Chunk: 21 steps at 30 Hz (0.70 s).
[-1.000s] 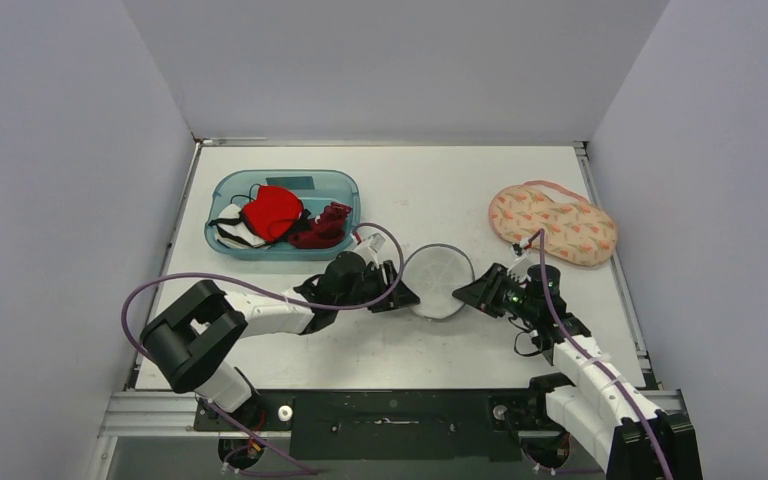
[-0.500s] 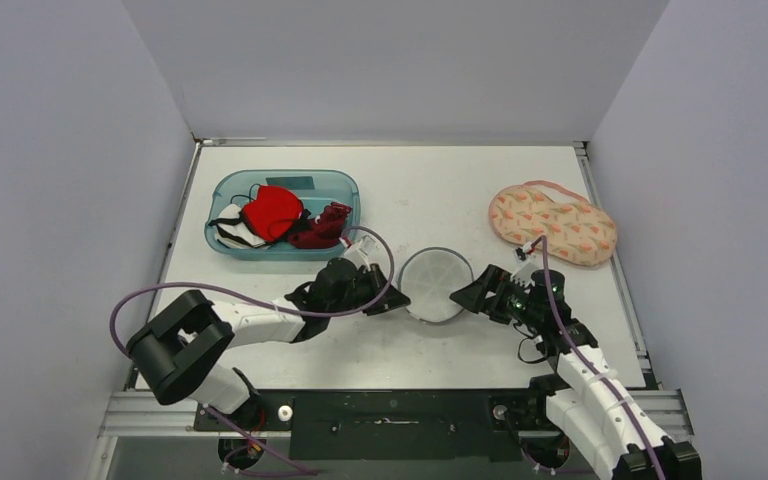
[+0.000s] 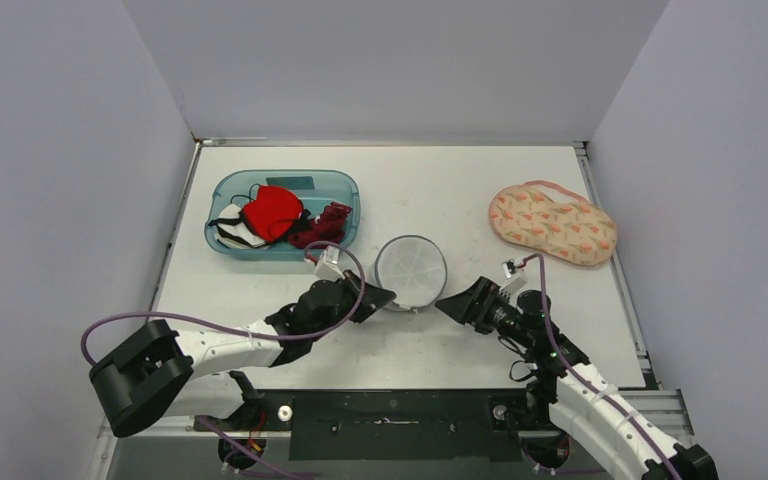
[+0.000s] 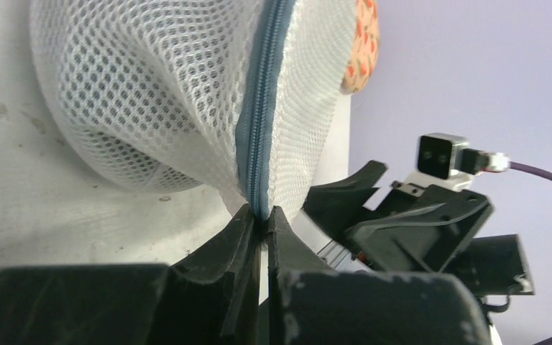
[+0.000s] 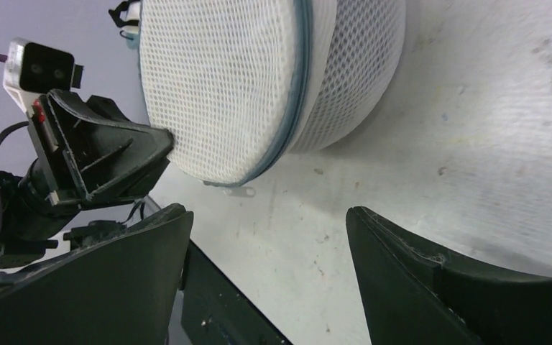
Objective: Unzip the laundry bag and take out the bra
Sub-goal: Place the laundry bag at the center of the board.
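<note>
Where the laundry bag (image 3: 411, 270) sits, from above: mid-table, a round white mesh pouch between both grippers; teal bin (image 3: 353, 197) behind it to the left, peach patterned cloth item well apart at back right.
Left gripper (image 3: 385, 298), from above: touching the bag's near-left rim.
Right gripper (image 3: 457, 303), from above: just beside the bag, not touching.
Left wrist: fingers pinched together on the bag's blue zipper (image 4: 259, 129) seam.
Right wrist: jaws wide apart, nothing between them; zipper pull (image 5: 233, 191) sticks out from the bag's edge.
</note>
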{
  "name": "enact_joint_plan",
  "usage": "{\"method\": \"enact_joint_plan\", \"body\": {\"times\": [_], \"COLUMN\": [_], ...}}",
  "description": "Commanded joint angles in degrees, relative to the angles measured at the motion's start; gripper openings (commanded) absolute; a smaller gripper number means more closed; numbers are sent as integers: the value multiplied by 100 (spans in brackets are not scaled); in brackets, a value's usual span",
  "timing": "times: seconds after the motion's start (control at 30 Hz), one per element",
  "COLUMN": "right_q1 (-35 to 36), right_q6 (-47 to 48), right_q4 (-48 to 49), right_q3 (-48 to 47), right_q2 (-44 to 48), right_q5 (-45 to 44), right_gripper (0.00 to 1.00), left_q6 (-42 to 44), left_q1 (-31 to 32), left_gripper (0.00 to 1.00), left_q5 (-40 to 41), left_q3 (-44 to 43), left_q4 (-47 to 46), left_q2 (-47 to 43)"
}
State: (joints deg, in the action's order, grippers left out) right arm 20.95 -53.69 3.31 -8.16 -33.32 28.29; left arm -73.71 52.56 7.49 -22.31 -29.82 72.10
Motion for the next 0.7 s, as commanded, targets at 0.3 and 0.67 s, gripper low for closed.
{"method": "enact_joint_plan", "body": {"times": [0.3,0.67], "right_q1": [1514,1546], "right_q6": [-1715,-1717], "right_q4": [3385,3905], "right_q3": [109,-212], "right_q2": [-2159,-3061], "right_q5": [-2087,-2029], "right_gripper": [63,41], "left_q6": [-894,-537], "left_q1": [502,524], "left_gripper": [0,0], "left_q5": [1290,1066], "left_q3": [-18,-112], "left_q4": [-292,-112], "left_q2": [-242,-300]}}
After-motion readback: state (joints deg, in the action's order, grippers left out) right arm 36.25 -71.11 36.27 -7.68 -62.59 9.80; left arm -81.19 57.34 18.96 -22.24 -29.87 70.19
